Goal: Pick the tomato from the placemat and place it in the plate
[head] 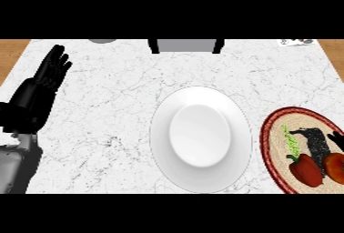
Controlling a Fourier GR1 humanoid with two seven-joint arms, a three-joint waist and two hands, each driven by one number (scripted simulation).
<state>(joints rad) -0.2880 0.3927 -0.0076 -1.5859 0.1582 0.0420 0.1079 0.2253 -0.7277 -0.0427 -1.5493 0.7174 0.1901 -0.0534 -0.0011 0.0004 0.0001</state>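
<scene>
Grey and bulky at the lower left edge of the frame, the left forearm [17, 166] sits closest to the viewer. At the opposite side, in the lower right corner, a bell pepper lies on the placemat [295, 119], a red lump with the tomato, a second red patch, showing just to its right. Between the two patches runs a black speckled pattern on the placemat. The right hand [314, 141] reaches in from the right edge above the tomato, only its fingertips showing. A short green speckled strip [291, 142] lies just left of the black pattern, above the bell pepper. The placemat is a woven beige oval with a dark red border, cut off by the right edge of the frame. Just beside it to the left, near the middle of the frame, stands the white plate [161, 132], bare, its rim almost meeting the mat's border. Both rest on the white marbled table [107, 118]. At the far left the left hand [37, 93] rests open, fingers straight and pointing up toward the upper right, holding nothing. Along the top edge show a dark chair back [186, 45], a grey round shape [102, 40] and a small printed item [297, 42].
</scene>
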